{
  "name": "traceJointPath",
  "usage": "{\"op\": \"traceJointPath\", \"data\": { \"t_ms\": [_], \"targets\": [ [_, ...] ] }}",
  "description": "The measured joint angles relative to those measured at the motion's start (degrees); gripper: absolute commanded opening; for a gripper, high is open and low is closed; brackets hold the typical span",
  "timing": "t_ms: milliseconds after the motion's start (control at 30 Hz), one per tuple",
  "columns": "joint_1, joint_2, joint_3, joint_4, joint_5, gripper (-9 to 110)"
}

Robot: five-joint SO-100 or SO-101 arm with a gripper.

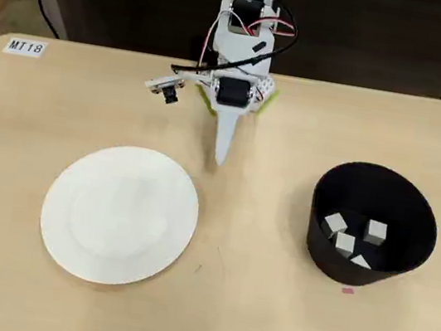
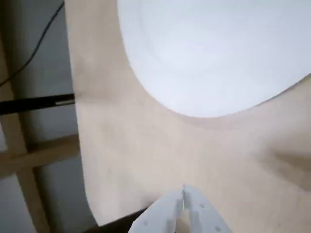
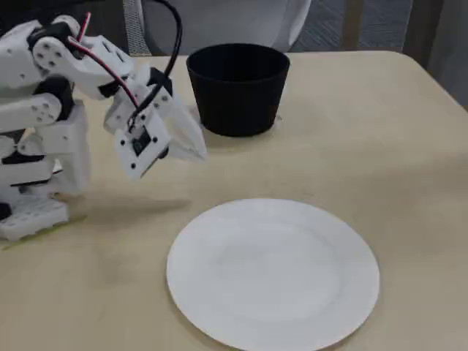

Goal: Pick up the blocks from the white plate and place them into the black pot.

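White plate (image 1: 119, 215): bare in all three views, with no cube left on it. It lies on the table (image 1: 246, 321), well apart from the black pot and to its left in the overhead view.
Black pot (image 1: 372, 227): your landmark. It stands upright at the right of the overhead view, open mouth up, with nothing leaning on its wall.
Blocks (image 1: 351, 234): four pale cubes are visible in the overhead view, bunched on the pot's floor. You may be missing one behind the near wall; the fixed view shows only a dark interior.
Gripper (image 1: 221, 156): it sits folded in close to the arm's base, left of the pot and level with its far rim in the overhead view, above the bare table and over neither dish.
Jaws: together, tips meeting in the wrist view, with nothing between them.
Step in hand: you appear to be at the end. The carrying looks done and the arm looks parked.
Next move: nothing calls for a grasp. Check the pot's near wall for a hidden cube and scan the table round the pot for a stray one; none shows here. If all is accounted for, leave the arm at rest.
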Motion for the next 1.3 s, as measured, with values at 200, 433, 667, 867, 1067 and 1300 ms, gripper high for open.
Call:
{"op": "traceJointPath", "data": {
  "t_ms": [200, 433, 667, 867, 1067, 1300],
  "targets": [
    [0.1, 0.1, 1.8, -0.5, -0.9, -2],
    [0.1, 0.0, 1.8, -0.5, -0.9, -2],
    [0.1, 0.0, 1.8, -0.5, -1.1, -2],
    [0.1, 0.0, 1.8, -0.5, -1.1, -2],
    [0.1, 0.0, 1.8, -0.5, -1.1, -2],
    [0.1, 0.0, 1.8, -0.5, -1.1, -2]
  ]
}}
